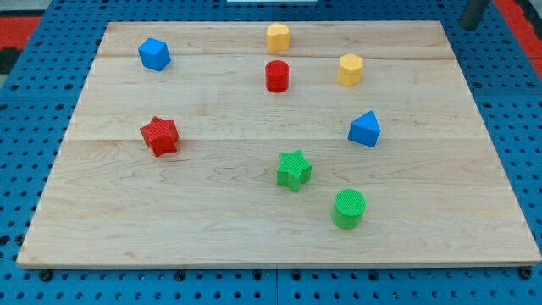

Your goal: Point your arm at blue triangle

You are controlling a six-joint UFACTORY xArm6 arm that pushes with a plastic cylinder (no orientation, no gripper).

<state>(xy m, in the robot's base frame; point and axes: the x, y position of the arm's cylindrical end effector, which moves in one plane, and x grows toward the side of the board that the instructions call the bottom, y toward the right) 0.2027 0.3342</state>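
The blue triangle [365,129] sits on the right half of the desk [212,224], about midway between the far and near edges, standing free with bare wood all round it. That open setting makes it an easy thing to point at: nothing touches it, and it can be approached from the far right without crossing another block.

My tip cannot be placed for certain. At the far right corner of the view a dark rod-like shape [474,13] shows just beyond the desk edge, and it may be the arm's rod, but it is cut off by the frame and its lower end is not clear enough to mark. If it is the rod, it stands well apart from every block. Whether anything is clenched or released cannot be told.

Around the target: a yellow block [350,69] lies far of it and slightly left, closest to a straight path from that corner. A red cylinder [277,75] and another yellow block [278,37] sit further left. A green star [294,169] and green cylinder [349,208] lie on the near side, a red star [159,135] and blue cube [154,53] well off to the left.
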